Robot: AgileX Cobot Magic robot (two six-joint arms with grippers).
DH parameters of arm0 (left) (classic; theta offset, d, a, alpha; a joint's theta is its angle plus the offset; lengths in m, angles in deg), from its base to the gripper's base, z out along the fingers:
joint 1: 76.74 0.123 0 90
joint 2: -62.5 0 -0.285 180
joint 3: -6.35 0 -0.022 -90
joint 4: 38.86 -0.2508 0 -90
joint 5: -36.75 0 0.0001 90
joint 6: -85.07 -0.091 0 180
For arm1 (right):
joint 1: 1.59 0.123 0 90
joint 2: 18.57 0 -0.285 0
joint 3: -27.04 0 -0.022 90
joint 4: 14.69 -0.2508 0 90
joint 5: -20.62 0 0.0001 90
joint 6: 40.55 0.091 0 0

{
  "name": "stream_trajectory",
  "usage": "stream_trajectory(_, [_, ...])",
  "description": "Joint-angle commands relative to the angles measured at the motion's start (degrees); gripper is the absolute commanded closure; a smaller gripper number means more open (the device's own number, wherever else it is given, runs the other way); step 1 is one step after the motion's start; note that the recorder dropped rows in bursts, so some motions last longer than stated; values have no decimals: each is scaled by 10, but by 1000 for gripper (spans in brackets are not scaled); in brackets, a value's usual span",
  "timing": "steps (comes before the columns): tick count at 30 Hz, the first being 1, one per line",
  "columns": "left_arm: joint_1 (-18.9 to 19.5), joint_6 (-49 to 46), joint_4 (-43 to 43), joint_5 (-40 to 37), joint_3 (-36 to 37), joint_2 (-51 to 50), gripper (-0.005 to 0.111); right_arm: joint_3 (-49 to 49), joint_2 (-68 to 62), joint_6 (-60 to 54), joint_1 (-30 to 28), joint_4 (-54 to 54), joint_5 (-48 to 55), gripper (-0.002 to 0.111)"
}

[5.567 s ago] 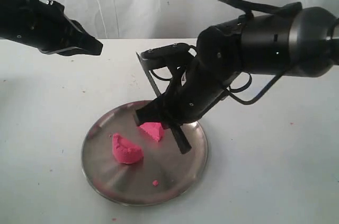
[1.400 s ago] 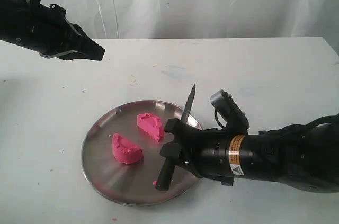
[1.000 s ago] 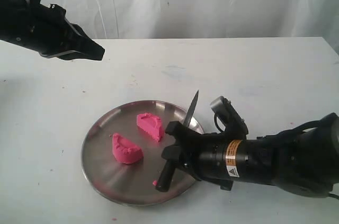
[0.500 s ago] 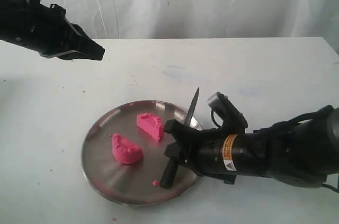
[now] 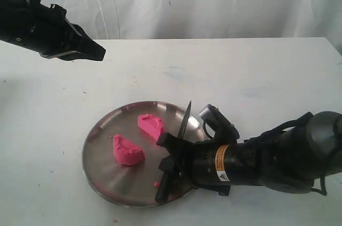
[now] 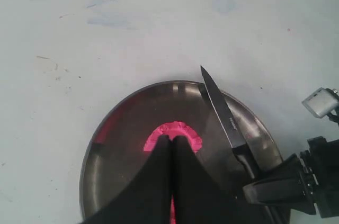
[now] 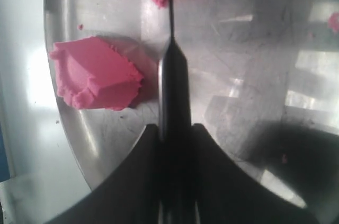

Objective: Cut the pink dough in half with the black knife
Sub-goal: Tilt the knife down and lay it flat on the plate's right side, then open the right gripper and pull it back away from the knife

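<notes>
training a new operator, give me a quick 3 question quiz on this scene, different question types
1. True or false: the pink dough lies in one whole piece.
2. Which gripper holds the black knife? A) left B) right C) neither
3. Fill in: both dough pieces rest on the steel ____.

Key: 1. False, there are two pieces. 2. B, the right gripper is shut on its handle; the left gripper hovers apart. 3. plate.

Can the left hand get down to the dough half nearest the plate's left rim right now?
Probably yes. The left hand hangs shut above the table with open air beneath; the right hand holds the black knife on the plate's other side, clear of that dough half.
</notes>
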Motion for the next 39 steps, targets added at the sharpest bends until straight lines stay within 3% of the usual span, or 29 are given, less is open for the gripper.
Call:
stream_trajectory(1, [-1,0,11,-5,4,6,107,2,0,1,0,4,-3,104])
stream_trajectory(7, [-1,0,11,-5,4,6,107,2,0,3,0,4,1,81])
stream_trajectory(10, [-1,0,11,-5,4,6,107,2,0,3,0,3,1,74])
stream_trajectory(23, [-1,0,11,-5,4,6,107,-1,68,-3,0,6,62,74])
stream_trajectory(35, [-1,0,11,-5,4,6,107,-66,255,-68,0,13,135,74])
stream_trajectory(39, [-1,0,11,-5,4,6,107,-86,351,-93,0,52,155,80])
